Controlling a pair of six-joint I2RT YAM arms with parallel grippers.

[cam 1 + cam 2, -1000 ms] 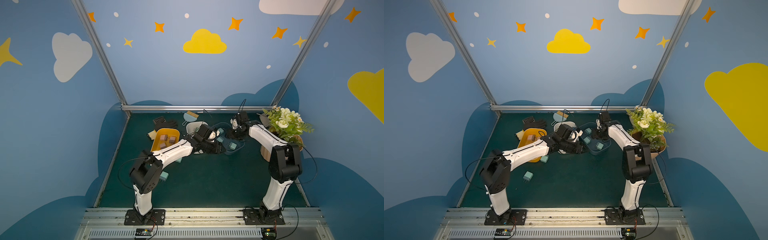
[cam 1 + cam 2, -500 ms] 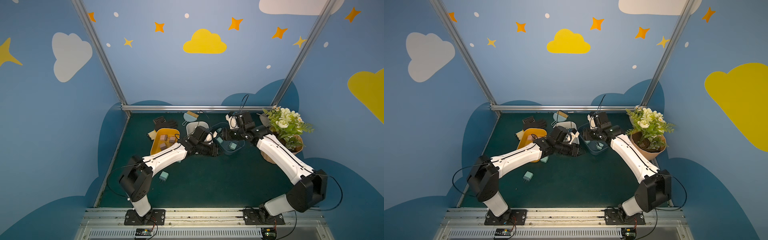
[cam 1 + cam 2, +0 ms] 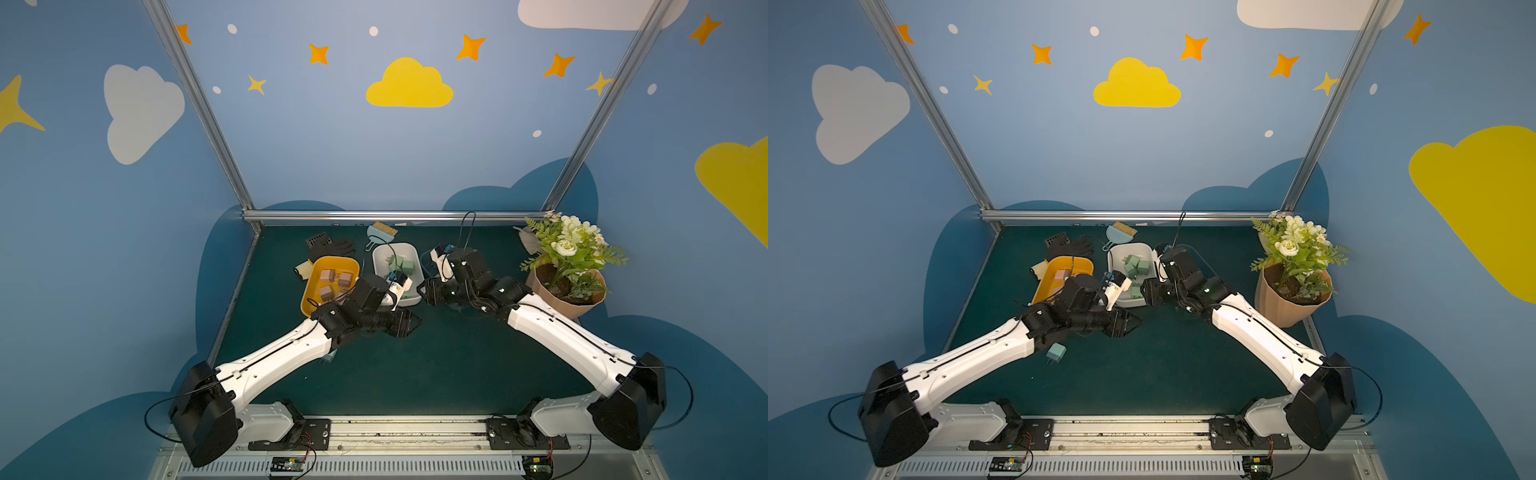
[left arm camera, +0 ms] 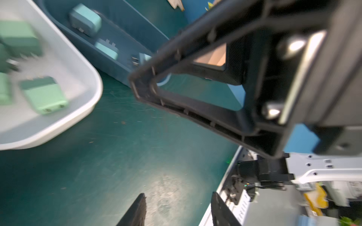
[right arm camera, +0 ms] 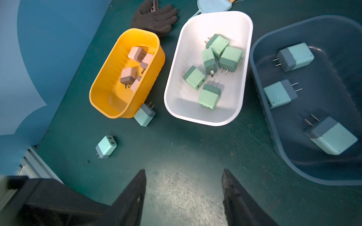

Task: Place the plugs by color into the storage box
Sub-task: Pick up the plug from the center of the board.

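Light-blue plastic marks the two plugs not yet boxed, both lying on the surface (image 5: 186,148): the first plug (image 5: 145,114) sits just beside a corner of the yellow box (image 5: 98,94), and the second plug (image 5: 106,146) lies apart from it, just beside the left arm (image 3: 976,361), prongs apparently toward the robot base. Both sit nearer the left arm, well apart from the dark-blue box (image 5: 258,68), with the white box (image 5: 176,103) between. Both the left jaws and the right jaws are spread and empty; the left arm's own forearm and the yellow wall crowd the approach.
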